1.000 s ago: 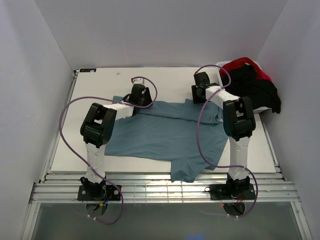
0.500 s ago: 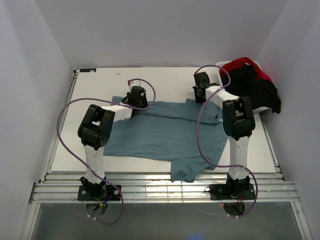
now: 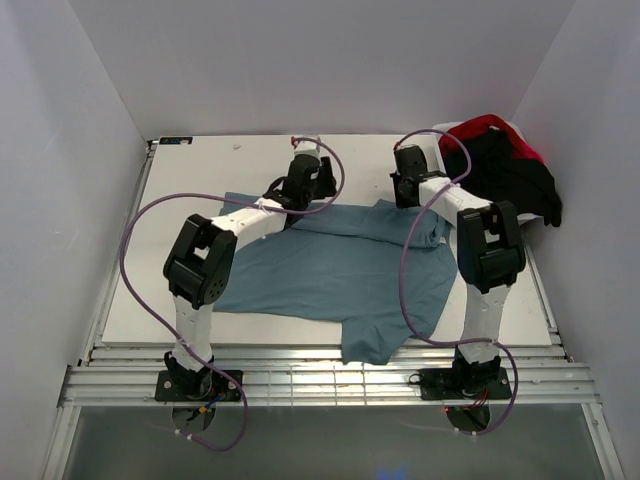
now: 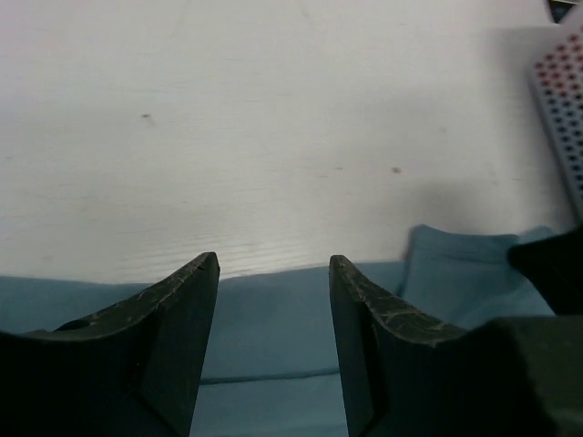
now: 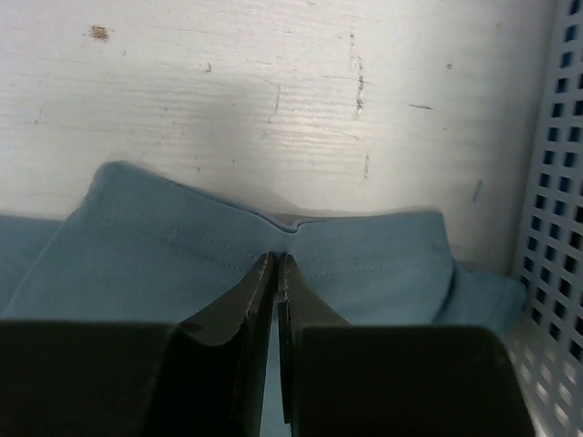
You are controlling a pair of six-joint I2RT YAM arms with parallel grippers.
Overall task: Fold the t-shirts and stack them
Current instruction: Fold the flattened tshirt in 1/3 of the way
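Note:
A dusty teal t-shirt (image 3: 330,265) lies spread across the middle of the table, with one sleeve hanging over the near edge. My right gripper (image 5: 276,259) is shut on the shirt's far hem (image 5: 364,250) at its back right corner, and the cloth puckers at the tips. In the top view the right gripper (image 3: 403,198) sits at that corner. My left gripper (image 4: 273,264) stands open over the shirt's far edge (image 4: 273,319), with nothing between its fingers. From above, the left gripper (image 3: 303,190) is at the middle of that edge. Black (image 3: 510,175) and red (image 3: 478,128) t-shirts are heaped at the back right.
The heaped shirts sit in a white perforated tub (image 5: 551,228) at the table's back right corner, close beside my right gripper. Its wall also shows in the left wrist view (image 4: 560,100). Bare white tabletop (image 3: 220,165) lies behind the teal shirt. White walls enclose three sides.
My right gripper has shut on the teal shirt's far hem. My left arm has moved right along the shirt's far edge, still open.

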